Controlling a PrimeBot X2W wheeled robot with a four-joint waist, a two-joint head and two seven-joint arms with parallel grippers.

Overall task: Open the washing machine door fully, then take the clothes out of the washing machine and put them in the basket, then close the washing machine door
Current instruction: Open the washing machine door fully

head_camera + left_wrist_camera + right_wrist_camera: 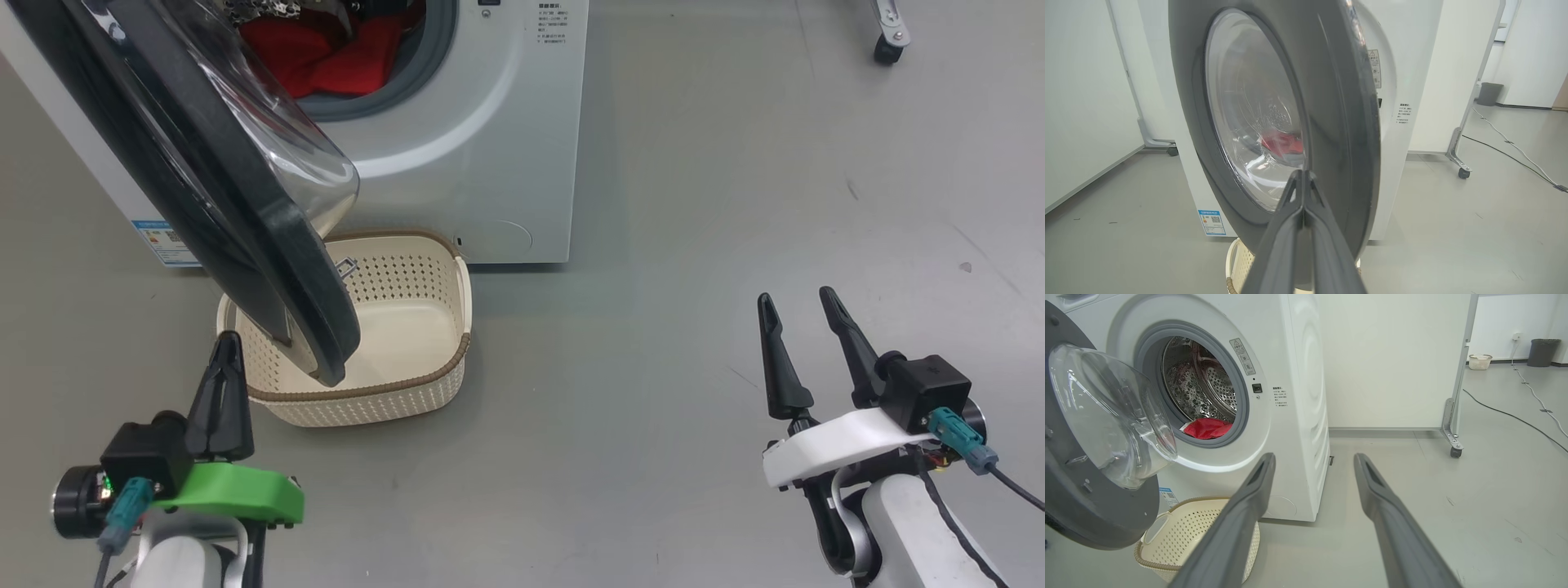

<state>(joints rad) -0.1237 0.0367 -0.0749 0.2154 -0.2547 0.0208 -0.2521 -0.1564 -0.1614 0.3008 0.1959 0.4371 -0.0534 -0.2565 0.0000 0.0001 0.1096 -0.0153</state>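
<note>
washing machine door (269, 245) only half open imo, hanging over the basket (392, 407). left end effector (227, 343) pinched shut, empty; right end effector (796, 296) wide, empty. Nudge it outward slow w/ closed tips.

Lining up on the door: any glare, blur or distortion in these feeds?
Head view: sharp, soft glare on the glass of the washing machine door. Left wrist view: clothes a red smear through that glass, left gripper blurred up close. Right wrist view: wide-angle bows the washing machine.
</note>
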